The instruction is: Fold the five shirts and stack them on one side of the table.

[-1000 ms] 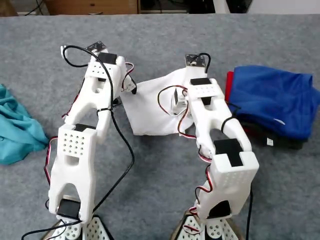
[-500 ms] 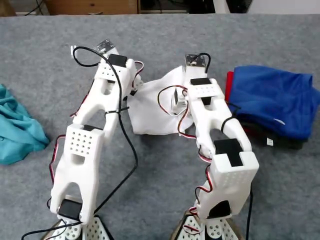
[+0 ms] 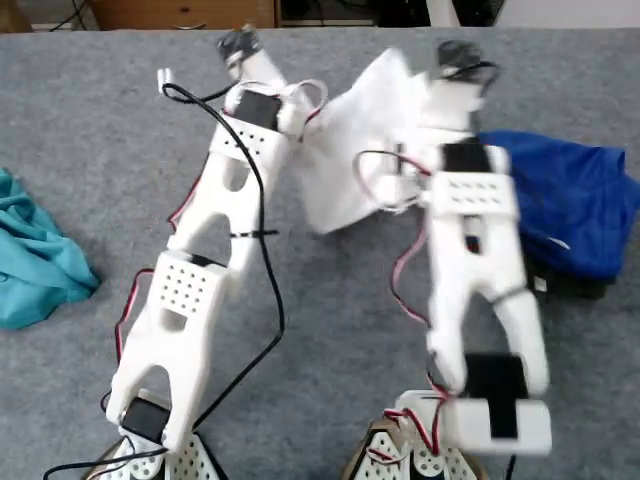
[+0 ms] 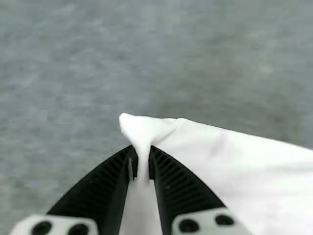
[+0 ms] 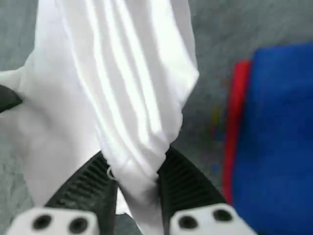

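A white shirt (image 3: 355,150) hangs lifted between both arms at the table's far middle. My left gripper (image 4: 140,161) is shut on one pinched corner of the white shirt (image 4: 234,166). My right gripper (image 5: 134,176) is shut on a bunched fold of the white shirt (image 5: 107,83). In the high view the left gripper (image 3: 310,105) is at the cloth's left edge and the right arm's wrist (image 3: 455,70) is at its right edge. A stack of folded shirts with a blue one (image 3: 565,200) on top lies at the right, over red (image 5: 237,127) and dark layers.
A crumpled teal shirt (image 3: 35,255) lies at the table's left edge. Grey felt (image 3: 330,330) covers the table, with bare room in the middle and near side. A wooden cabinet (image 3: 180,12) stands beyond the far edge.
Both arms have stretched away toward the far edge and lifted the white shirt off the table. The shirt has shifted rightward, closer to the blue stack.
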Controlling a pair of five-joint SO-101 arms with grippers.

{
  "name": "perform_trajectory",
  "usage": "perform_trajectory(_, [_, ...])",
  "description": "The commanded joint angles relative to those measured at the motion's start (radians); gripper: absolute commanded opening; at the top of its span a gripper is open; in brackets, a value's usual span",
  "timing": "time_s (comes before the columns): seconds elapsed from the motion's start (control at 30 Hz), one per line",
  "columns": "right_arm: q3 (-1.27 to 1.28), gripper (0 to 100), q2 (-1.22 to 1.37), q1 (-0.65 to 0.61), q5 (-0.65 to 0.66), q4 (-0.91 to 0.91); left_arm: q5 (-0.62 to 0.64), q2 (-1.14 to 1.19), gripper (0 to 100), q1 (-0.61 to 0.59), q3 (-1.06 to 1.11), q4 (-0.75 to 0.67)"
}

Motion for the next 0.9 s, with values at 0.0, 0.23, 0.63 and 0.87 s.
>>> perform_trajectory(0.0, [-0.002,0.2,-0.154,0.124,0.057,-0.02,0.005,-0.015,2,0.08,-0.167,-0.044])
perform_trajectory(0.23, [0.022,0.2,-0.2,0.358,0.104,-0.02,-0.044,0.013,2,0.203,-0.103,-0.347])
perform_trajectory(0.63, [0.134,0.2,-0.203,0.579,0.203,-0.121,-0.086,0.13,2,0.33,-0.029,-0.68])
perform_trajectory(0.87, [0.2,0.2,-0.206,0.611,0.249,-0.209,-0.081,0.168,2,0.35,-0.031,-0.729])
